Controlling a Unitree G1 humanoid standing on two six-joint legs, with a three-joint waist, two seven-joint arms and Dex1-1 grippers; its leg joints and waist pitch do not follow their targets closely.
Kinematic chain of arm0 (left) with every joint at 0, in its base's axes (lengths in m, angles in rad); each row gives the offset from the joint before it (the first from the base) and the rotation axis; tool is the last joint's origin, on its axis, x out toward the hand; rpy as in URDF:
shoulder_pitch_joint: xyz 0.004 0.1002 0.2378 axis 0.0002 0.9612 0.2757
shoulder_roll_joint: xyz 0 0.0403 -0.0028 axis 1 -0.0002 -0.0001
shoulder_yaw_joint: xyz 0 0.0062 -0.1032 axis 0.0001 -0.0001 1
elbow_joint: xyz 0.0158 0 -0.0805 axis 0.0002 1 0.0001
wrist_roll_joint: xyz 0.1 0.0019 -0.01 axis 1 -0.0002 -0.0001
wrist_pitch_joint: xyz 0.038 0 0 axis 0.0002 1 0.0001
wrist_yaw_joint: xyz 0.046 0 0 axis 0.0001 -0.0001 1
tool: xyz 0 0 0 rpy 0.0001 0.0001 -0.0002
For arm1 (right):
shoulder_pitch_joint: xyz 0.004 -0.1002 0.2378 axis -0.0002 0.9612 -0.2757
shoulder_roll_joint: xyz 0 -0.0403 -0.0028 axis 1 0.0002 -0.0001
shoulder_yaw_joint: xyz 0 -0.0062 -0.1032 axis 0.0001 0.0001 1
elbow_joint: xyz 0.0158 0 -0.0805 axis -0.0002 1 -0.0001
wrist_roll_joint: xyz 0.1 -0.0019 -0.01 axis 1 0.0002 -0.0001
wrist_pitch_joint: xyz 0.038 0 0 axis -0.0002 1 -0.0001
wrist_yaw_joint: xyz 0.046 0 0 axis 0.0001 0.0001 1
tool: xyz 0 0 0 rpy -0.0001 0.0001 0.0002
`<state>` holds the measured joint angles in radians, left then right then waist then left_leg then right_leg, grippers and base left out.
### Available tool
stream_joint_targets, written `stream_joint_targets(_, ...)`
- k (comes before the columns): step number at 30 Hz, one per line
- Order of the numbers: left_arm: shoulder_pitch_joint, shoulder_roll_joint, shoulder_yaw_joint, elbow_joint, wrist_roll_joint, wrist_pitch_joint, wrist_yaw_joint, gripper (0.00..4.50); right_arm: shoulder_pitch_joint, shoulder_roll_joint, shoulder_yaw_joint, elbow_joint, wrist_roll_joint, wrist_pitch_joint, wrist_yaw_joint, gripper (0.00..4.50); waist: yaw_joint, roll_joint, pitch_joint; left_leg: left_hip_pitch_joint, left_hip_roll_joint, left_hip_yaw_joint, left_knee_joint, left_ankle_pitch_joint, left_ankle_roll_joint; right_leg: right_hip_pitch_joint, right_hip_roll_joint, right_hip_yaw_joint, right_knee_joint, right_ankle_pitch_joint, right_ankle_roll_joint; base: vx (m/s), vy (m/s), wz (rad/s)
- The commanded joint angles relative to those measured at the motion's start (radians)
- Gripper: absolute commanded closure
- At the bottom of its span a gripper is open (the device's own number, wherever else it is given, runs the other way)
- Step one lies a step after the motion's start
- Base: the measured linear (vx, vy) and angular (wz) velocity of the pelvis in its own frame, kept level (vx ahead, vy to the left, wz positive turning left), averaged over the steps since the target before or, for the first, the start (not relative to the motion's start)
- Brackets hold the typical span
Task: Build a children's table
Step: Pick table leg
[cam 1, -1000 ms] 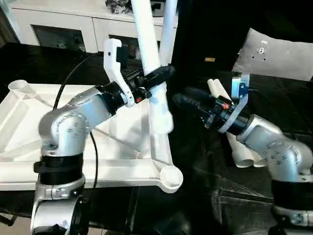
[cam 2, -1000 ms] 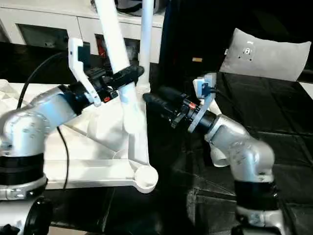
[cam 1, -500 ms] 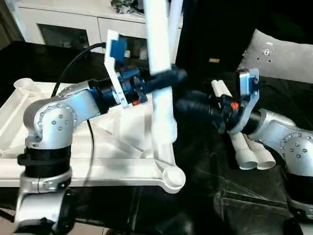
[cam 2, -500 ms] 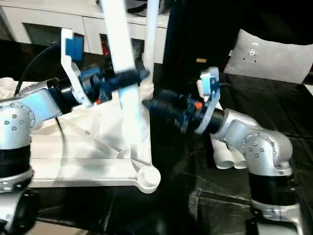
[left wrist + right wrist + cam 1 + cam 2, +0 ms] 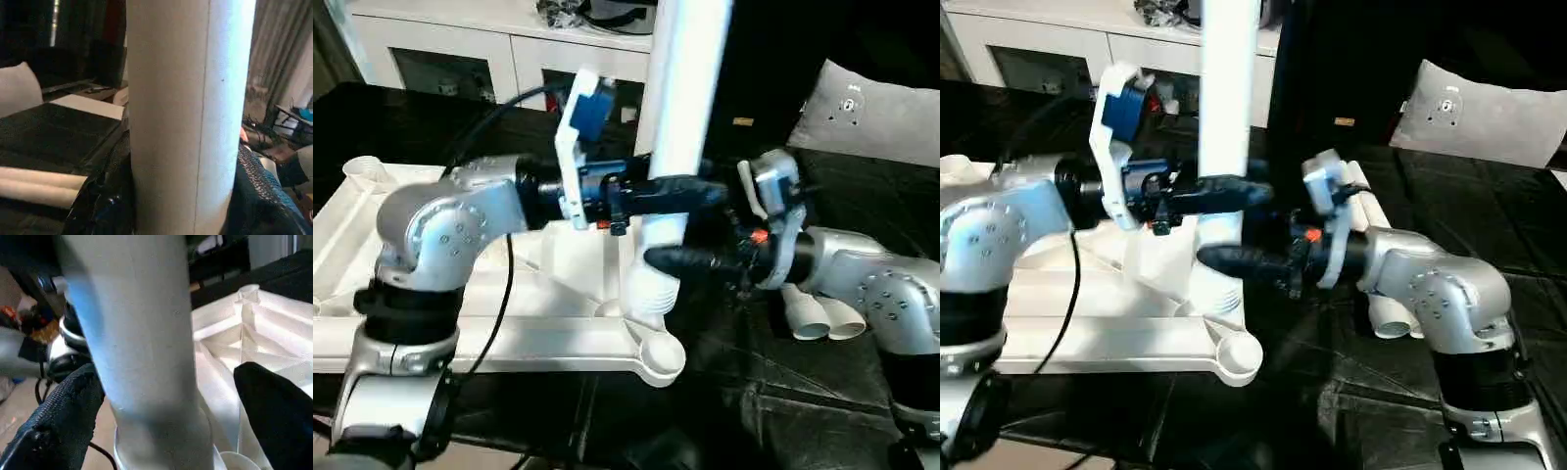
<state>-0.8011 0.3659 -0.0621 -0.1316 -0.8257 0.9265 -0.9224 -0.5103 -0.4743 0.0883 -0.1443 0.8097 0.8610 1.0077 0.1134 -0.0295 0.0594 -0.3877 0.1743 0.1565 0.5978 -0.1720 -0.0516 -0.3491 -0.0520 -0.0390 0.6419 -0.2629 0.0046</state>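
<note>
The long white tapered tubular leg (image 5: 680,117) now stands upright; the right end effector (image 5: 671,260) is open around its lower end.

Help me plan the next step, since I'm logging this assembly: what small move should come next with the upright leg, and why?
Probably close the right gripper on the leg. The left gripper already clamps it higher up, the right one straddles its lower end with a gap on both sides, and the near corner socket of the table top is unfilled.

Dim room, dark surfaces; white leg (image 5: 683,88) glares bright; wrist views soft, bluish sheen, blurred close up.
</note>
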Motion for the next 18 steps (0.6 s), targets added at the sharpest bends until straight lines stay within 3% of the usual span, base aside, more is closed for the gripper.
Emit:
stream_joint_targets(1,-0.022,-0.003,-0.017,-0.001,0.015,-0.016,-0.015,2.60,-0.018,-0.008,0.010,0.007,-0.028,-0.021,0.003,0.00,0.000,0.005,-0.068,0.023,0.049,-0.007,-0.063,-0.057,-0.023,0.035,-0.084,0.042,-0.065,0.099,-0.227,0.000,0.000,0.00)
stream_joint_targets(18,-0.021,0.011,-0.074,0.010,0.077,-0.072,-0.062,2.60,-0.019,0.027,-0.004,0.012,0.000,-0.018,0.026,1.33,-0.001,0.009,-0.069,0.026,0.051,-0.007,-0.064,-0.087,-0.023,0.034,-0.084,0.041,-0.065,0.089,-0.245,0.000,0.000,0.00)
